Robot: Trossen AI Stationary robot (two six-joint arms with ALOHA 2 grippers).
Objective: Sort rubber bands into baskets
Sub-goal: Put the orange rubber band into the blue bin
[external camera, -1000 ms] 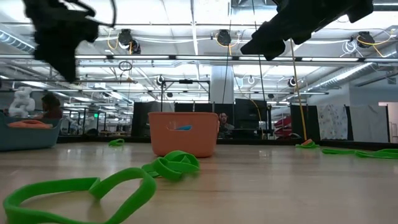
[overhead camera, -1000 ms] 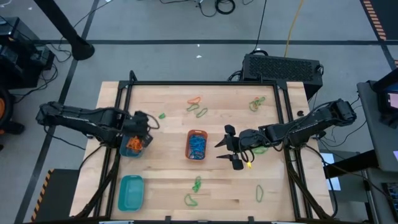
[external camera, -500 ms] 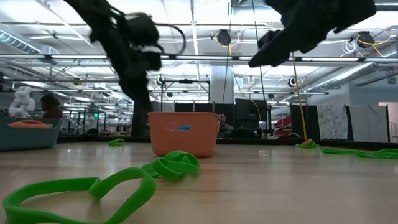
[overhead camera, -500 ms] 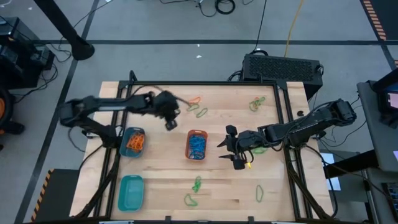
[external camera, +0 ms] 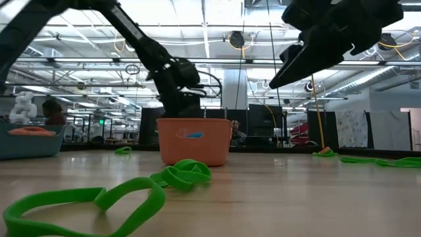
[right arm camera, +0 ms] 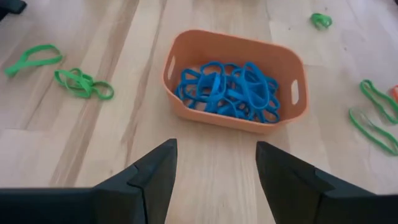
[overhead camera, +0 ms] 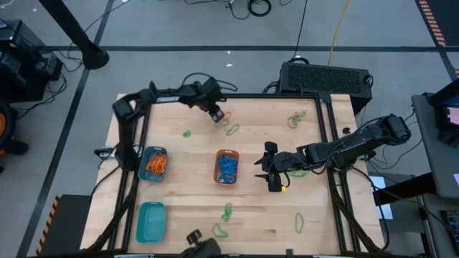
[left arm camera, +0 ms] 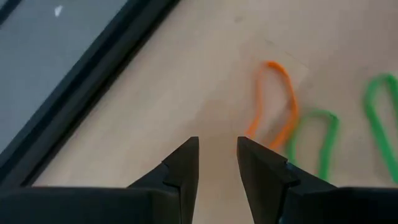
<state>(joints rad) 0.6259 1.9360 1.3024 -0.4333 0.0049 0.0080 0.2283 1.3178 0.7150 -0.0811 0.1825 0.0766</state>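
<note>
The left gripper (overhead camera: 215,117) hung part-open and empty over an orange rubber band (left arm camera: 273,99) near the worktop's far edge, while the right gripper (overhead camera: 270,174) waited half open beside the orange basket (overhead camera: 226,166).

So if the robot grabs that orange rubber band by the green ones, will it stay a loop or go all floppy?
Probably floppy: the orange rubber band is a thin strand lying in a bent, uneven loop, so it would likely droop from the left gripper. It looks very light. It lies against a green band, which might drag along.
</note>
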